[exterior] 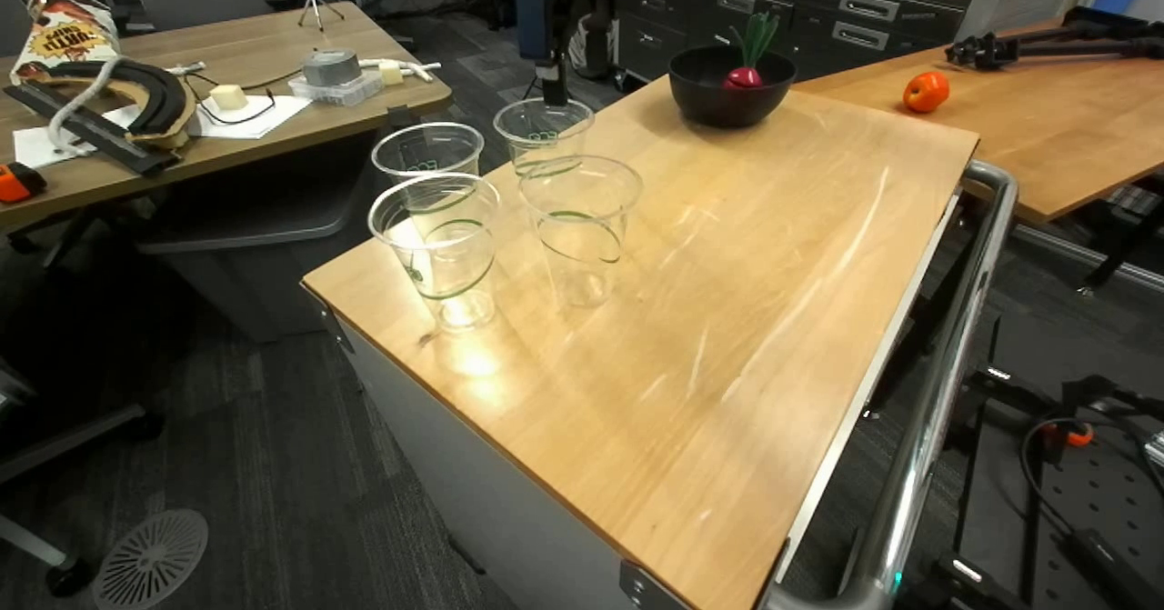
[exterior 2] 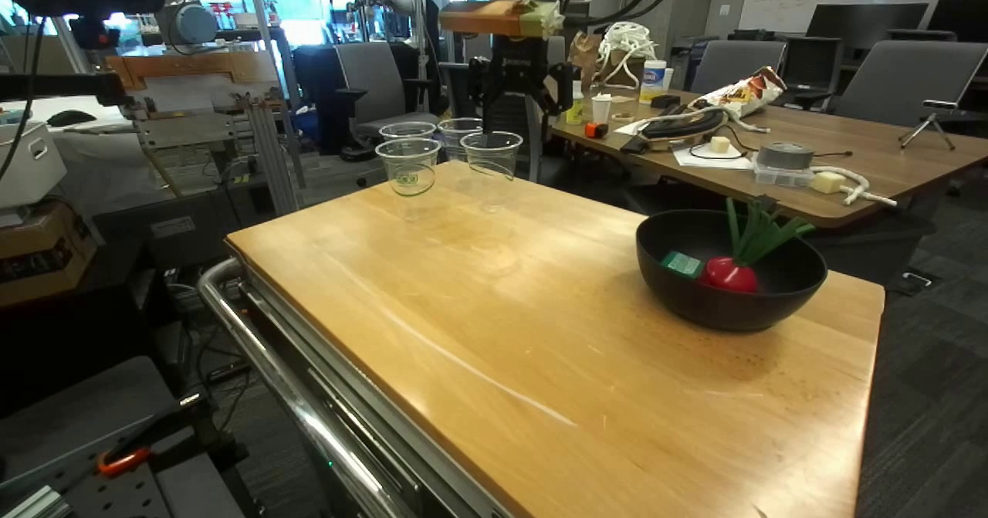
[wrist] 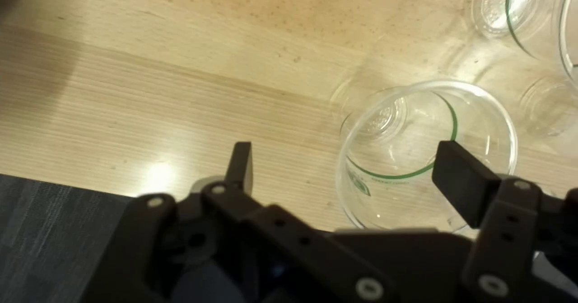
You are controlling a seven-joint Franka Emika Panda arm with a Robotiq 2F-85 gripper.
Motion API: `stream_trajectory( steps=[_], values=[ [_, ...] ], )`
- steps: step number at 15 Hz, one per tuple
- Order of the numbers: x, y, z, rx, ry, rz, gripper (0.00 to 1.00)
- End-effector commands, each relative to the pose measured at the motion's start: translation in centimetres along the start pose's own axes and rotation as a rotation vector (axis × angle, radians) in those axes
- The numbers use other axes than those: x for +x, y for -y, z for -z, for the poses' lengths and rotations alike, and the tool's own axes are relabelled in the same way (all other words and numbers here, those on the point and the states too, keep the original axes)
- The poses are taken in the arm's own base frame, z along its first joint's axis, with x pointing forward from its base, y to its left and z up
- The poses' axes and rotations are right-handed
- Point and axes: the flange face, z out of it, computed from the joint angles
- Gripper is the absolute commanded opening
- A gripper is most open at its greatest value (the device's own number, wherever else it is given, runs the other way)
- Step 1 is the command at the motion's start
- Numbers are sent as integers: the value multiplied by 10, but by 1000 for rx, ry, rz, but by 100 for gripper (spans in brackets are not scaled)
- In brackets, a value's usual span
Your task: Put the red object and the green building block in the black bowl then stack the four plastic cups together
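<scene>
Well apart: cups (exterior: 436, 251) (near edge (exterior: 391, 358)) and bowl (exterior: 727, 108).

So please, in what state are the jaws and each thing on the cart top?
four plastic cups: upright, empty, unstacked
red object: in black bowl, leafy end up
green building block: in black bowl, beside red object
black bowl: upright, holding those two
jaws: open, gripping nothing

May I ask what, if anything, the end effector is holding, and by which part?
Nothing is held: the end effector stands open, its jaws not closed on the nearest clear cup.
</scene>
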Motion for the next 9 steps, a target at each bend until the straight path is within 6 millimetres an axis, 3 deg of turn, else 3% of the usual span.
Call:
stream_trajectory(
  steps=[1, 3, 9],
  values=[
    [3, 2, -6, 31, 40, 41, 73],
    [5, -1, -14, 30, 53, 35, 69],
    [8, -4, -22, 66, 34, 16, 22]
  ],
)
